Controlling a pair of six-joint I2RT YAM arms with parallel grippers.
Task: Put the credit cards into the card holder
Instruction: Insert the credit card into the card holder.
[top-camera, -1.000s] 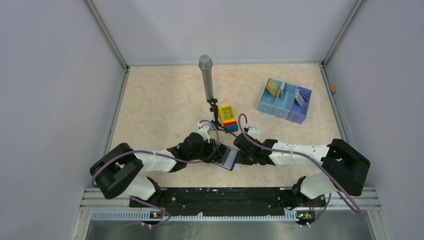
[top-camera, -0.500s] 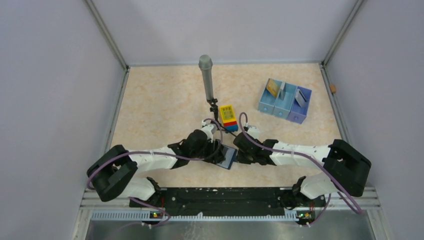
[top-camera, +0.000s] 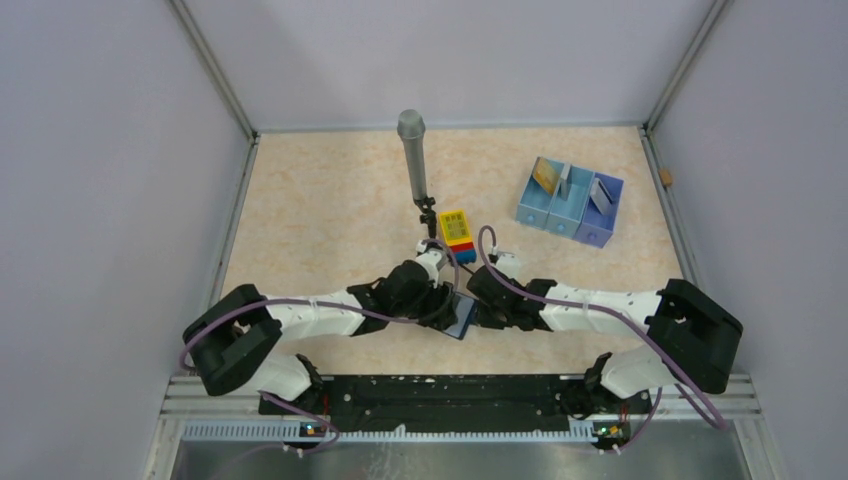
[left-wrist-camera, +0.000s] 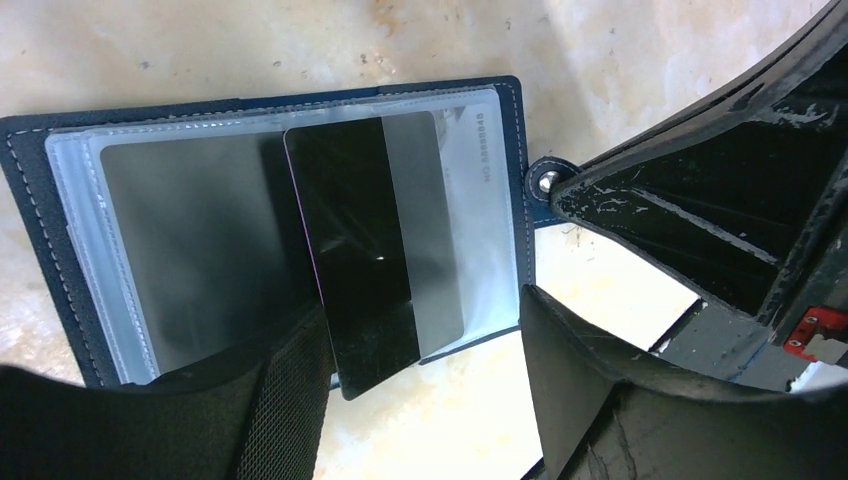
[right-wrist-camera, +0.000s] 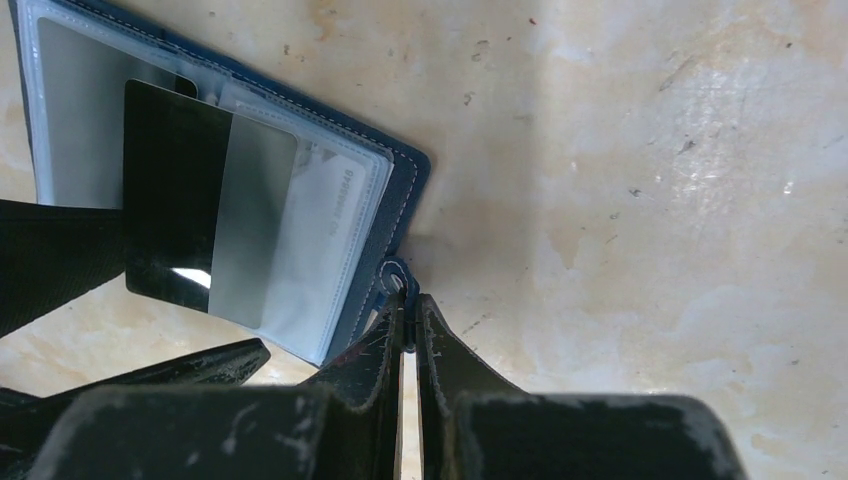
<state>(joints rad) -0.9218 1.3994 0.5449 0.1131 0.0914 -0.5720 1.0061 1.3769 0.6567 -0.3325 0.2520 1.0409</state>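
- One dark card is partway into the card holder. Most of it lies over the clear sleeve, but its near end sticks out past the holder's edge, so this insertion looks unfinished.
- One numbered pale card seems to sit inside the sleeve already, under the dark one.
- One card holder lies open and flat on the table, close to the middle of its near edge.
- Two grippers are at work. The left gripper has its fingers spread either side of the dark card's protruding end and grips nothing. The right gripper is clenched on the holder's snap tab, pinning it in place.
- One three-compartment tray stands toward the far right corner. It holds a gold card in its left compartment and a grey-white card in its right; the middle one is too small to read.
- At least two cards are probably left to fetch after this one.
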